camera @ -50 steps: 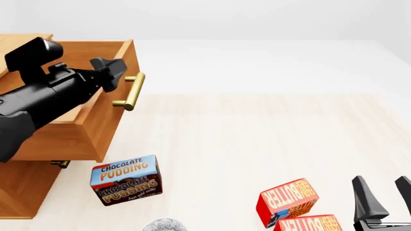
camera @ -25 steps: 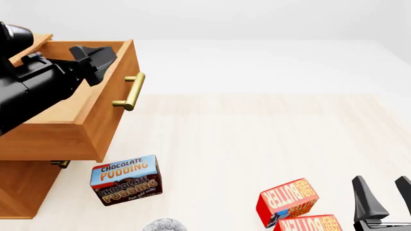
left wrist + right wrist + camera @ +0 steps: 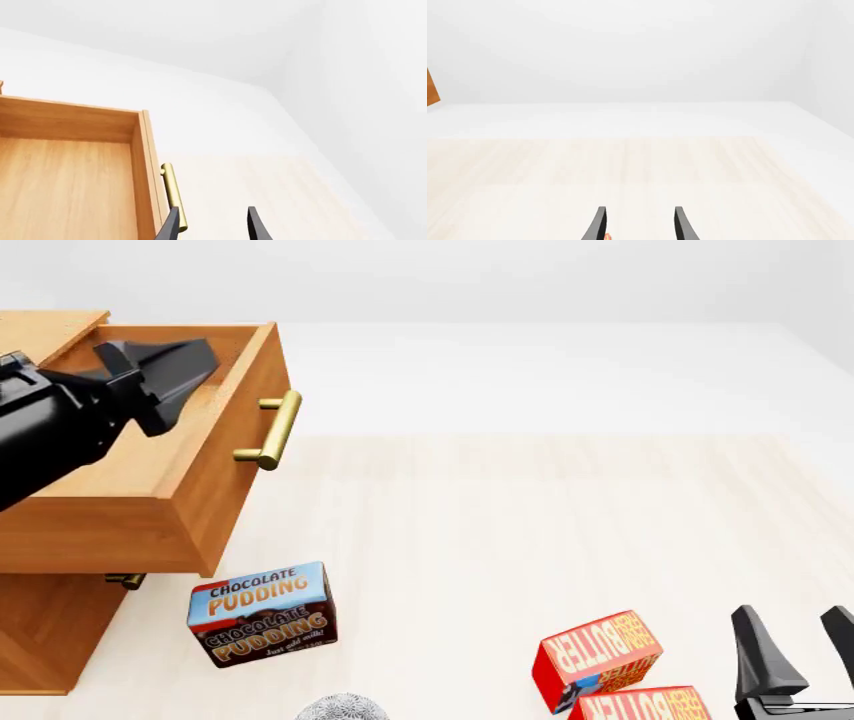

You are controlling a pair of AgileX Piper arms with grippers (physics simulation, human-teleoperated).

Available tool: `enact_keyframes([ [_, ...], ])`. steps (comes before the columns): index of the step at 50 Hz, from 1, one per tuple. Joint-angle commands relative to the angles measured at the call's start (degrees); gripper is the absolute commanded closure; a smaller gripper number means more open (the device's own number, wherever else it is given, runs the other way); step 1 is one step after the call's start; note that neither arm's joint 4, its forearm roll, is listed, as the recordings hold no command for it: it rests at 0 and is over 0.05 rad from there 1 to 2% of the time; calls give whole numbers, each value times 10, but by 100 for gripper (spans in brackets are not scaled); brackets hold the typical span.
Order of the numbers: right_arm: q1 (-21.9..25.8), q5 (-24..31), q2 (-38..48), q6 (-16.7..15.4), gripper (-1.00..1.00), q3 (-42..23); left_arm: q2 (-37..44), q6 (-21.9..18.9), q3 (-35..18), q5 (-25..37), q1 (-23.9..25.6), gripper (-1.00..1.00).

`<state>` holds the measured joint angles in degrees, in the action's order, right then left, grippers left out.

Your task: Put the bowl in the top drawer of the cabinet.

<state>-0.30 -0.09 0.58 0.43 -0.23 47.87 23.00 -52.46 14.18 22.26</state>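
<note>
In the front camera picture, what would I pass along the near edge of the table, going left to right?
Cabinet → chocolate pudding box → bowl, only its top peeking in → butter boxes → right gripper, fingers apart and empty.

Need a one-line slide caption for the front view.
Top drawer pulled open, left gripper above it; bowl waits at the near edge.

Pale wood table (image 3: pixel 534 520). At 9 o'clock, cabinet (image 3: pixel 40 630); toward 7, pudding box (image 3: pixel 262 613); at 6, bowl (image 3: pixel 343 708) at frame edge; toward 5, two butter boxes (image 3: pixel 601 655).
</note>
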Motion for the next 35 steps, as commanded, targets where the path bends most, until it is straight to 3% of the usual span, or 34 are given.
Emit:
enact_keyframes([
  [1,0,0,0,0,-100,0,-42,-8,10,29,11,-100],
  [35,0,0,0,0,-100,0,-172,-21,61,122,26,-100],
])
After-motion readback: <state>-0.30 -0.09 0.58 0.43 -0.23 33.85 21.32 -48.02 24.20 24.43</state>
